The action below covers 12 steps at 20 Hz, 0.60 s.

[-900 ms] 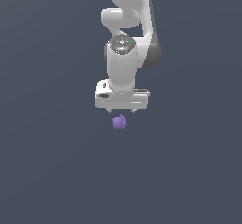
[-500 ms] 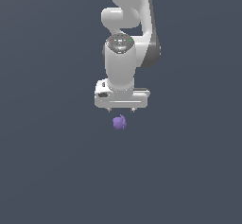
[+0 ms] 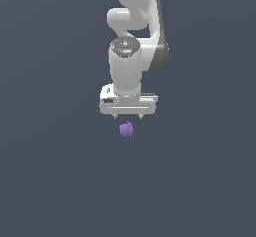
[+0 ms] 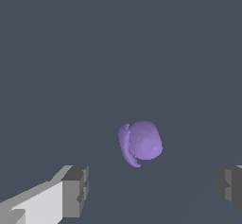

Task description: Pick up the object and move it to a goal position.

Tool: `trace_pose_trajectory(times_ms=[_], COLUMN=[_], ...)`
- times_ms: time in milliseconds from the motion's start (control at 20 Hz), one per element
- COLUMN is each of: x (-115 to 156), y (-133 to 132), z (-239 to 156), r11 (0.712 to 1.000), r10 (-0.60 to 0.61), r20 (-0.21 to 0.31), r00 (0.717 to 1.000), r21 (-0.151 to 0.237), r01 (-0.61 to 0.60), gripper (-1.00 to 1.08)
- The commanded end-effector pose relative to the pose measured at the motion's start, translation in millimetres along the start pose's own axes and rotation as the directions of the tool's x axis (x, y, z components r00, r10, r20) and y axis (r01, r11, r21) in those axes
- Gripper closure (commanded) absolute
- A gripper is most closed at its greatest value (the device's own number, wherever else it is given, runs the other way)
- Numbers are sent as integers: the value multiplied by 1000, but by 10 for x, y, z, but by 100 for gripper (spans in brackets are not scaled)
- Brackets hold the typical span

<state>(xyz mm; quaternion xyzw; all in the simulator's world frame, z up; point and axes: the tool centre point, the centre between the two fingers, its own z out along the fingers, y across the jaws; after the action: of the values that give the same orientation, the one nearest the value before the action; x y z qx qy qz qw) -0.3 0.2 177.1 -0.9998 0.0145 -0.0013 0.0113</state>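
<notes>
Approach step, nothing picked up yet. Gripper (image 3: 127,116) hanging just above the purple lump (image 3: 126,129), not touching it. Wrist view: 2 fingers (image 4: 75,190) spread wide, lump (image 4: 141,142) sitting between them but further out, on the plain grey floor (image 3: 55,181), roughly centred. No goal marker visible in either view. Next, probably: straight drop until fingers flank the lump, then close. Small and rounded with a curved ridge on 1 side, so likely to roll if clipped off-centre

White arm, claw (image 3: 127,116) just above purple object (image 3: 126,129)
</notes>
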Motion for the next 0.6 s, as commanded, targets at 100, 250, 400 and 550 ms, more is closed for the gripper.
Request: trace_pose_trajectory(times_ms=[100,250,400,550], x=[-21,-46,-84,-125], y=[21,42,65,84], z=[136,282,467,635], r11=[999,996,990,980], r10=[-40,-85,-143,-197], r20=[1,2,4,6], r00=[999,996,990,980], r21=[-5,-10,-15,-18], r01=[40,85,143,197], gripper=[-92,-92,-92,-92])
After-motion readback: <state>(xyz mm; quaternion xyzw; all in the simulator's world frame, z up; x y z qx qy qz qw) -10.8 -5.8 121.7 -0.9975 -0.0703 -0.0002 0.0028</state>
